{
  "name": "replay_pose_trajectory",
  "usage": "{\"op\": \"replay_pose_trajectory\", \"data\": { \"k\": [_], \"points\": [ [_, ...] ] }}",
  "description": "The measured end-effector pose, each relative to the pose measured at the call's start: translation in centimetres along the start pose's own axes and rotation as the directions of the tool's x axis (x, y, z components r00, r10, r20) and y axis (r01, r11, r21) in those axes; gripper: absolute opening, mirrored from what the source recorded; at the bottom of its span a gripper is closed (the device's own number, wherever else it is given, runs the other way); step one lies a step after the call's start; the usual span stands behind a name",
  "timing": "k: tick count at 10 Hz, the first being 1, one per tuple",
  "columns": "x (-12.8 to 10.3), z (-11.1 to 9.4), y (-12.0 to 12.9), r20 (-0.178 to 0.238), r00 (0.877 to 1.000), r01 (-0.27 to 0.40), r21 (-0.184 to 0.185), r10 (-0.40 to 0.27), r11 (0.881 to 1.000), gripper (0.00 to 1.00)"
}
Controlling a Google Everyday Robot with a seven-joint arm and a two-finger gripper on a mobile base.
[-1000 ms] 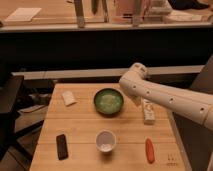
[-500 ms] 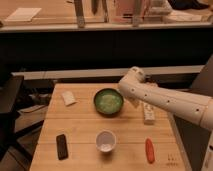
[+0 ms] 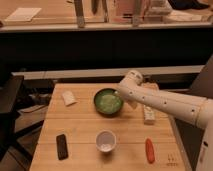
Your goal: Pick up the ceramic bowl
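The ceramic bowl (image 3: 106, 101), wide and round with a dark green rim and a lighter speckled green inside, sits at the back middle of the wooden table (image 3: 80, 125). My white arm reaches in from the right. Its gripper (image 3: 121, 96) hangs at the bowl's right rim, low over it and open. The bowl rests on the table. The arm's wrist hides part of the rim on that side.
A small white cup-like bowl (image 3: 105, 140) stands in front of the green bowl. A black flat object (image 3: 61, 146) lies front left, an orange-red object (image 3: 149, 150) front right, a white packet (image 3: 68, 98) back left, and a long white item (image 3: 148, 114) under the arm.
The arm has swung left and down, bringing the gripper from beside the bowl to its right rim. The bowl and other objects have not moved.
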Motion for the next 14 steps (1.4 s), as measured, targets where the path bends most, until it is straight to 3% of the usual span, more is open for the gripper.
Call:
{"op": "replay_pose_trajectory", "data": {
  "k": [14],
  "points": [
    [0.1, 4.0, 0.7, 0.055, 0.996, 0.071, -0.006, -0.070, 0.997, 0.80]
  ]
}}
